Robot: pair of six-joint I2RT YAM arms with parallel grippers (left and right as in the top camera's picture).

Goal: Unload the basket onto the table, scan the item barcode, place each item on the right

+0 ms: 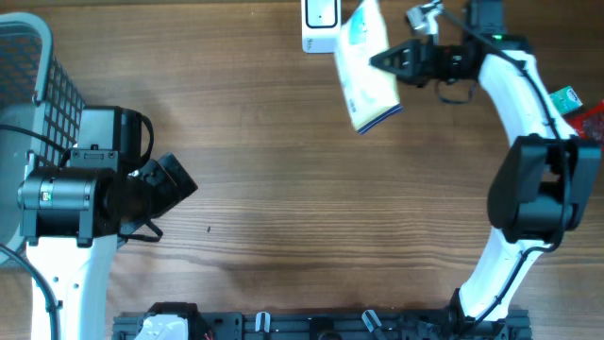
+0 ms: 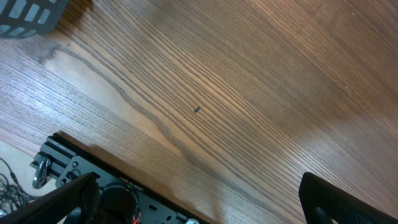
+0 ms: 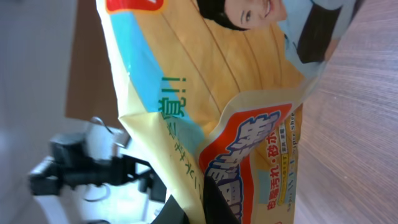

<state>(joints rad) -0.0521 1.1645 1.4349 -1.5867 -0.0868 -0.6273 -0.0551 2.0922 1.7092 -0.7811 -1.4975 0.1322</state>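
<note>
The right gripper (image 1: 382, 61) is pinching the yellow-and-blue packet (image 1: 366, 71) at the table's (image 1: 283, 189) far side, just beside the white scanner (image 1: 321, 24). The left gripper (image 1: 168, 203) is hovering spread wide near the basket (image 1: 38, 76).

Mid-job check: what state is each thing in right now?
Yellow and blue plastic packet: gripped, tilted.
Right end effector: shut on the packet.
White box-shaped scanner: at the far table edge, packet beside it.
Left end effector: open, empty, over bare wood.
</note>
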